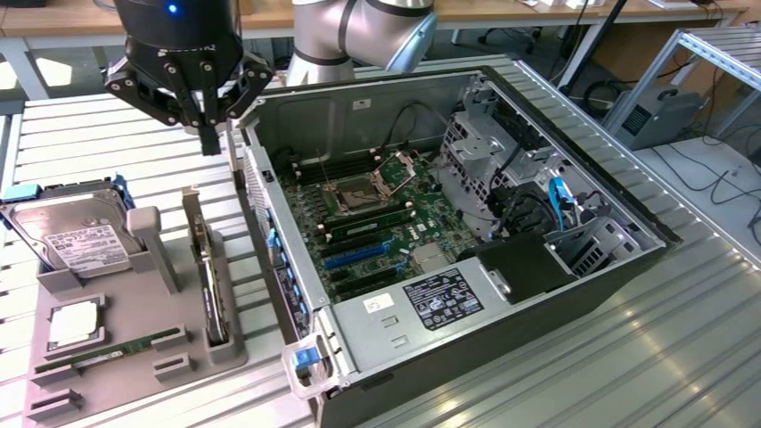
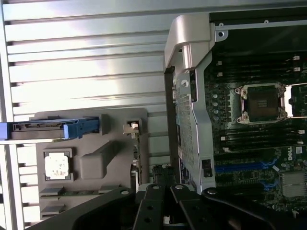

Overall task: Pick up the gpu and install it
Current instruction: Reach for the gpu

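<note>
Ribbed metal tabletop (image 1: 594, 374) under open computer case (image 1: 345, 111), wooden desks (image 1: 48, 13) behind.

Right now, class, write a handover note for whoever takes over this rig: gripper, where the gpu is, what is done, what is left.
Gripper: shut, empty, hanging above the grey holder, beside the open PC case.
gpu: standing on edge in the holder, untouched.
Done: nothing yet.
Left: pick-up and install; the blue motherboard slots are bare.

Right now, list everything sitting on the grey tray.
On the grey tray: a hard drive, a processor chip, a memory stick set on edge, and the graphics card standing on edge. The card's bottom edge is hidden in its holder.
</note>
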